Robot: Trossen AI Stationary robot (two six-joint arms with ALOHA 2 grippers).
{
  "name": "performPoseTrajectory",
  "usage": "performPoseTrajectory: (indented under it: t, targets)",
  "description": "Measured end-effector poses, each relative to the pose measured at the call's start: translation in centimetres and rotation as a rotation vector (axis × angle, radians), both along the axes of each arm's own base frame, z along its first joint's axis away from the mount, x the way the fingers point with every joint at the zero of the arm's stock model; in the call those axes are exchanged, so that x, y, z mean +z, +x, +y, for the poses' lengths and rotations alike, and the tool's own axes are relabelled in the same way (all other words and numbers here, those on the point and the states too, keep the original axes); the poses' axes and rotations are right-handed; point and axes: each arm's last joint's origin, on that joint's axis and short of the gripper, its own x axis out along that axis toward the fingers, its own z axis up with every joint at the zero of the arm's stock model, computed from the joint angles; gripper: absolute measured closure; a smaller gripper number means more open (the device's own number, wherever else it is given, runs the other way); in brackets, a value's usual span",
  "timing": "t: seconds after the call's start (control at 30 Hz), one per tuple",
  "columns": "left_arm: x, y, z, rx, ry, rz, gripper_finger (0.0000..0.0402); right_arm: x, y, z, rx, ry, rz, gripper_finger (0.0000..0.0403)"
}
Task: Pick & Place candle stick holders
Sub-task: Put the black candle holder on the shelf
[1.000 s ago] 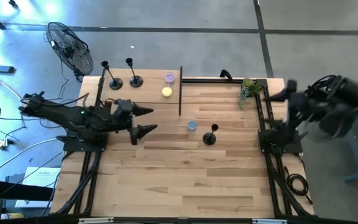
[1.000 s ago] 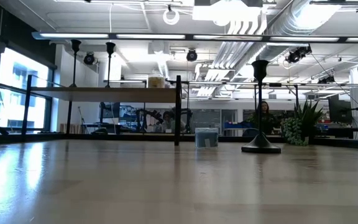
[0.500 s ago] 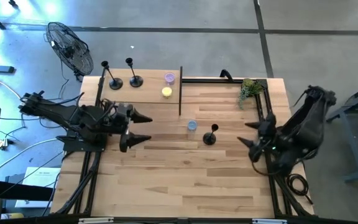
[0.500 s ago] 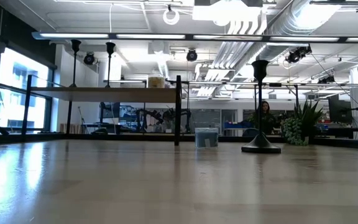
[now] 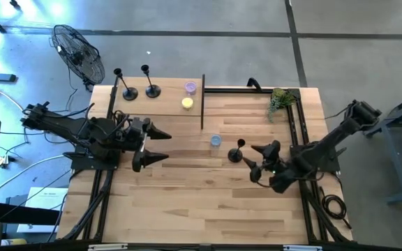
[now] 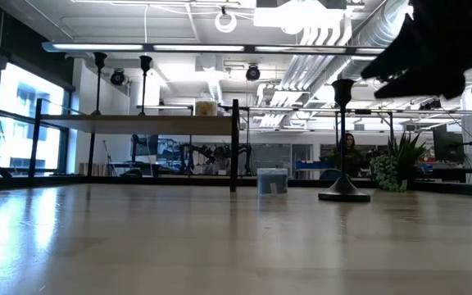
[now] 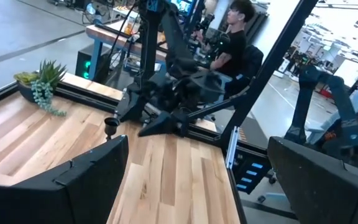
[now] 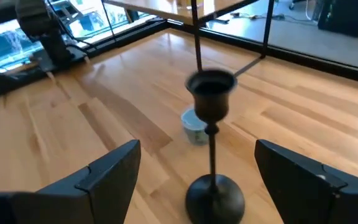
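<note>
One black candle stick holder (image 5: 236, 152) stands upright on its round base on the table; it also shows in the low view (image 6: 343, 139) and the right wrist view (image 8: 211, 106). Two more holders (image 5: 126, 87) (image 5: 150, 84) stand on the raised shelf at the far left. My right gripper (image 5: 254, 162) is open and empty, just right of the lone holder, pointing at it; in the right wrist view (image 8: 197, 155) the holder stands ahead of its fingers. My left gripper (image 5: 165, 146) is open and empty at the table's left.
A small blue cup (image 5: 216, 141) sits left of the lone holder. A purple candle (image 5: 190, 88) and a yellow candle (image 5: 187, 103) sit on the shelf beside a black upright post (image 5: 202, 104). A potted plant (image 5: 281, 100) stands at the far right.
My right arm has swung in from beyond the table's right edge, down and toward the lone holder, and now points at it with fingers open. My left gripper has drawn back a little toward the near edge. The holders have kept still.
</note>
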Motion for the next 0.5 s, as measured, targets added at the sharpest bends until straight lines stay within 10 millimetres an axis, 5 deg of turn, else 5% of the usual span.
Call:
performPoseTrajectory:
  t: [0.2, 0.5]
  targets:
    - [0.0, 0.0, -0.1, -0.021, -0.001, 0.000, 0.0023, -3.1, -0.1, -1.9, -0.002, 0.008, -0.019, 0.0091]
    - [0.0, 0.0, -0.1, -0.021, -0.001, 0.000, 0.0023, -4.5, 1.1, -2.8, 0.010, -0.058, 0.026, 0.0091]
